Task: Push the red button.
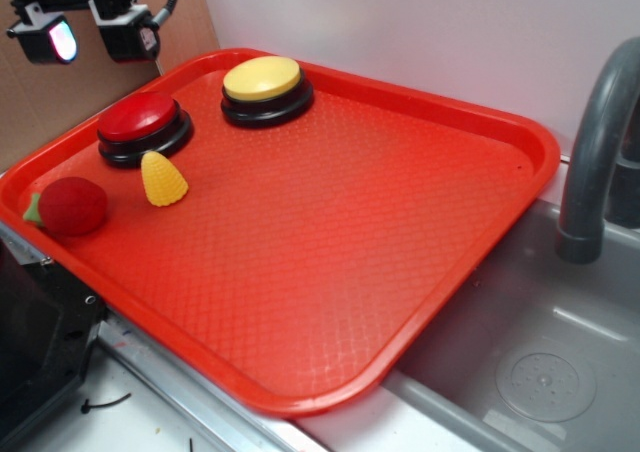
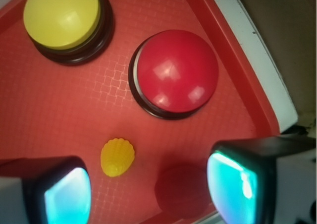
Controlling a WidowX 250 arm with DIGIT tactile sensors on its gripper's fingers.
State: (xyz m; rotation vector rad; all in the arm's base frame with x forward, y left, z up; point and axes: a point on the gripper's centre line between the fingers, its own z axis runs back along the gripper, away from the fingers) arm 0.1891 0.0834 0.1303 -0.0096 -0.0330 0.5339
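Exterior view: released tool (image 1: 97, 34), holding nothing, hangs above the red button (image 1: 139, 120) on the red tray's (image 1: 400, 262) far-left corner; yellow button (image 1: 262, 78) sits alongside.

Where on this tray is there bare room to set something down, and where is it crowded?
The tray is bare across its middle, its near edge and the whole side toward the sink. It is crowded at the far-left corner: red button, yellow button, yellow toy and red toy fruit cluster there, under the open gripper.
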